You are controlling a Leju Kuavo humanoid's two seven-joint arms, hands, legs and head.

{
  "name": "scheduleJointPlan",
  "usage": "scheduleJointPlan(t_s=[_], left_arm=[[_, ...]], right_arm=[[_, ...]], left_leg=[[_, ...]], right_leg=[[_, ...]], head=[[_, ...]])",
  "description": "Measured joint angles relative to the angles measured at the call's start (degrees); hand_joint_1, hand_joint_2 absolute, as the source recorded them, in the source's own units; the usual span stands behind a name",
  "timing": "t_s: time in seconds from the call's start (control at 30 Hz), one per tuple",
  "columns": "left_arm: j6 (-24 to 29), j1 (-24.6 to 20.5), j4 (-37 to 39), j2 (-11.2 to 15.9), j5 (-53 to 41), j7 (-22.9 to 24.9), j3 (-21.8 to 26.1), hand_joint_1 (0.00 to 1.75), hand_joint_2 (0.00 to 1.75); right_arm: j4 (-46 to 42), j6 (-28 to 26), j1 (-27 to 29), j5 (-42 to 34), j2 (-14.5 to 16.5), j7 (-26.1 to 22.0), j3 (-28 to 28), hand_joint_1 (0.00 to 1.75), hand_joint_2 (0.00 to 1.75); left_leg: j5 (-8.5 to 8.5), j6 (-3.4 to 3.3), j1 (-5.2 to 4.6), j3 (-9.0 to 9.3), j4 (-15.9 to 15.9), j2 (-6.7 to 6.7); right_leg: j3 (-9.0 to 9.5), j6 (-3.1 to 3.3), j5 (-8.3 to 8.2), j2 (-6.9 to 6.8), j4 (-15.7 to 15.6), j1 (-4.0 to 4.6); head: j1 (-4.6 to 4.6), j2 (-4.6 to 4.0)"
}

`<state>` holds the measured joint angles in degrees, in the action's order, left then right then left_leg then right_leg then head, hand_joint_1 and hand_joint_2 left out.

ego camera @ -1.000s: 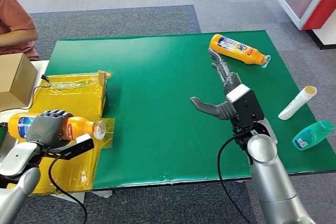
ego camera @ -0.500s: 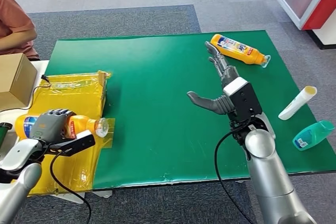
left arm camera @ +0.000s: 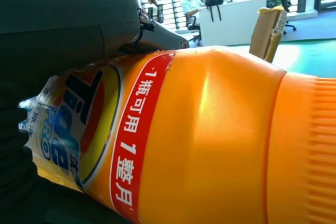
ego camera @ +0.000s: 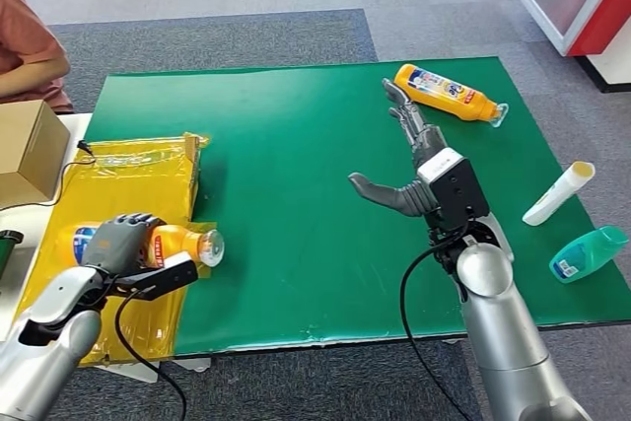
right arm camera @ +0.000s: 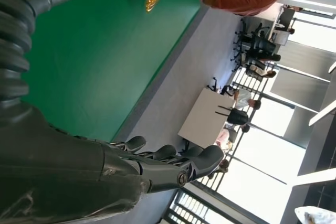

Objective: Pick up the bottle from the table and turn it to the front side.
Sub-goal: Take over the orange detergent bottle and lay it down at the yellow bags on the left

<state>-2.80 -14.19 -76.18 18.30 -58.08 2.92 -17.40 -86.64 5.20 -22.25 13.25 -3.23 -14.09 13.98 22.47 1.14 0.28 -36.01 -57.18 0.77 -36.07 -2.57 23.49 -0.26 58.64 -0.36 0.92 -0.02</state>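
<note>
My left hand grips an orange bottle with a blue and red label, lying sideways over the yellow bag at the table's left edge, its clear cap toward the green mat. Up close in the left wrist view, the bottle shows its red band of characters under my dark fingers. A second orange bottle lies on its side at the far right of the green mat. My right hand hovers open just short of that bottle, fingers stretched out and thumb spread.
A yellow plastic bag covers the table's left part, with a cardboard box beside it. A white tube and a teal bottle lie at the mat's right edge. A person in a red shirt sits at far left.
My left hand has carried its bottle to the right, toward the green mat. My right hand has crept slightly forward and left, still spread.
</note>
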Motion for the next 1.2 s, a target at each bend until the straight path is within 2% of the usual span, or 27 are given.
scheduleJointPlan(t_s=[0.53,0.67,1.2], left_arm=[[2.1,-0.1,2.5,-2.5,-0.9,0.7,-1.1,1.75,1.75],[2.2,-0.1,2.8,-2.7,-0.9,0.8,-1.1,0.02,1.75],[4.1,1.2,2.8,-3.8,-1.4,1.6,-0.8,0.0,1.75]], right_arm=[[0.0,0.1,0.0,0.1,0.4,0.0,0.3,0.0,1.75],[0.0,0.1,0.0,0.1,0.4,0.0,0.3,0.0,1.75],[0.0,0.1,0.8,0.2,0.4,0.0,0.3,0.0,1.75]], left_leg=[[0.0,0.0,0.0,-0.01,0.0,0.0],[0.0,0.0,0.0,-0.01,0.0,0.0],[0.0,0.0,0.0,0.0,0.0,0.0]], right_leg=[[0.01,0.0,0.0,0.0,0.0,0.0],[0.0,0.0,0.0,0.0,0.0,0.0],[0.01,0.0,0.0,0.0,0.0,0.0]], head=[[0.01,0.0],[0.02,0.0],[0.01,0.0]])
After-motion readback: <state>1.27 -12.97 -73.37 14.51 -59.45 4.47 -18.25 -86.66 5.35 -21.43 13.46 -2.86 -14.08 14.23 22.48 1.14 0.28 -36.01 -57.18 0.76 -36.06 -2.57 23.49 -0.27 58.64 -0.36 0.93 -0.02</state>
